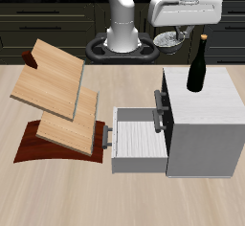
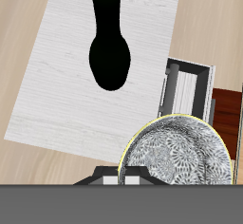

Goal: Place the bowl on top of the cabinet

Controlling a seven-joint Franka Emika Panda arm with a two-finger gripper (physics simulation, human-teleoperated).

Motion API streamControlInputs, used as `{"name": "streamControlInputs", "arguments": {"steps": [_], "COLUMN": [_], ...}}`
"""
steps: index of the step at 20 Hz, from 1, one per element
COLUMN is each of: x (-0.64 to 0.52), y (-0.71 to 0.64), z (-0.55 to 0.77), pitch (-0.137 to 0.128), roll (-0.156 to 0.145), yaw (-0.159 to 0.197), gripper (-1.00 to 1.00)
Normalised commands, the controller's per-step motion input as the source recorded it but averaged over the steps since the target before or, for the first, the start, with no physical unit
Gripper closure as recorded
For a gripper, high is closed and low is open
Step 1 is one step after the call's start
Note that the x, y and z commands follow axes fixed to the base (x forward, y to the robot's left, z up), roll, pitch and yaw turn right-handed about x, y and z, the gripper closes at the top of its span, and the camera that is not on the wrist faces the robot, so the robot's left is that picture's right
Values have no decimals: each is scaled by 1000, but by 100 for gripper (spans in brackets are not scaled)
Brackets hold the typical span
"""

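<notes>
The bowl (image 1: 169, 40), small and pale with a dark scribbly pattern inside, hangs from my gripper (image 1: 175, 31), which is shut on its rim, high above the back of the table. The white-grey cabinet (image 1: 203, 115) stands below, nearer the table's front edge, with its flat top bare except for a dark wine bottle (image 1: 198, 65) near its back edge. In the wrist view the bowl (image 2: 180, 157) is held close up, beyond the edge of the cabinet top (image 2: 85, 85), with the bottle (image 2: 107, 43) standing on that top.
The cabinet's bottom drawer (image 1: 137, 139) is pulled open toward the slanted wooden boards (image 1: 59, 96) on a dark base. The drawer also shows in the wrist view (image 2: 193, 85). The robot's base (image 1: 124, 33) stands at the back.
</notes>
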Motion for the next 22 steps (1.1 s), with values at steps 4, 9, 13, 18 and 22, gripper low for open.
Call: {"name": "streamControlInputs", "arguments": {"steps": [4,9,13,18,22], "x": [-161,1,97,162,177], "y": [564,325,70,154,26], "z": [-91,-60,3,-22,-121], "pitch": [6,-19,-12,-15,7], "roll": [55,33,4,9,-10], "yaw": [-45,30,14,12,1], "gripper": [100,100,100,100,100]}}
